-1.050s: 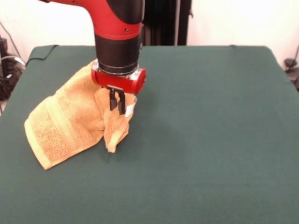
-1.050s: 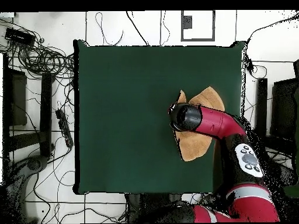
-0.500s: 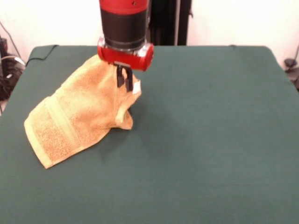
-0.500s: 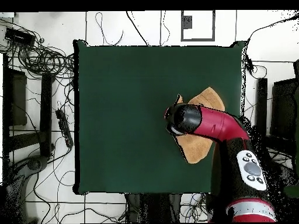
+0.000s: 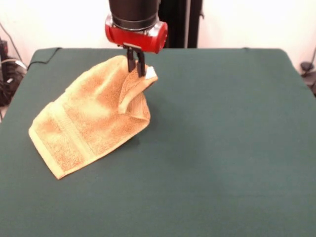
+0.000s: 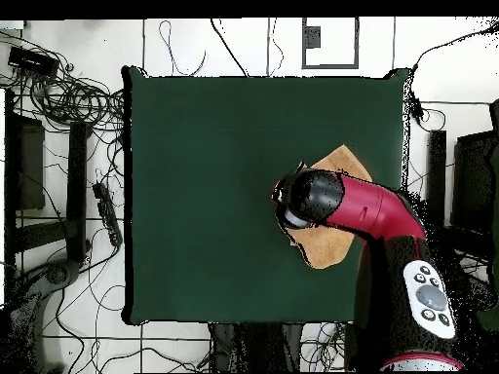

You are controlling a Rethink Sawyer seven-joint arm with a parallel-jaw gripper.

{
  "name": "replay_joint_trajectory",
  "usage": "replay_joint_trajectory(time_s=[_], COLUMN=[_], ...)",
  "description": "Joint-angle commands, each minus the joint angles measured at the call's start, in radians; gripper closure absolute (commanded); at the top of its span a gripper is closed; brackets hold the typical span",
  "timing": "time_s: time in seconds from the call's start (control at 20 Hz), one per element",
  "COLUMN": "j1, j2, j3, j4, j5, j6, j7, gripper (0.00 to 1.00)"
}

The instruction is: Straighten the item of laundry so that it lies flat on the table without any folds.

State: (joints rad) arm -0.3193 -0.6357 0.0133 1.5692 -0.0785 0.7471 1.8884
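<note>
Towel [image 5: 91, 123]: orange-tan terry, left half of the table [image 5: 222, 148]. Long axis runs lower left to upper right. One corner with white label raised, pinched between the narrow fingers of the gripper [image 5: 137, 66]; a fold hangs beneath. Lower-left end lies flat, border band showing.

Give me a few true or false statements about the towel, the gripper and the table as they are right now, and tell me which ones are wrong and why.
1. The gripper is shut on a raised corner of the towel. True.
2. The towel lies fully flat with no folds. False: one corner is lifted and a fold hangs beneath it.
3. A white care label shows beside the pinched corner. True.
4. The table has a bare wooden top. False: it is covered in dark green cloth.
5. The towel's lower-left end rests on the table. True.
</note>
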Motion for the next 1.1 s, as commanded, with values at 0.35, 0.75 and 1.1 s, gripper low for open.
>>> replay_joint_trajectory(time_s=[0.35,0.75,1.1], j1=[0.041,0.058,0.074], j2=[0.111,0.151,0.169], j3=[0.108,0.093,0.084], j4=[0.152,0.136,0.13], j5=[0.082,0.075,0.089], j6=[-0.151,-0.222,-0.249], j7=[0.162,0.176,0.195], gripper=[1.0,1.0,1.0])
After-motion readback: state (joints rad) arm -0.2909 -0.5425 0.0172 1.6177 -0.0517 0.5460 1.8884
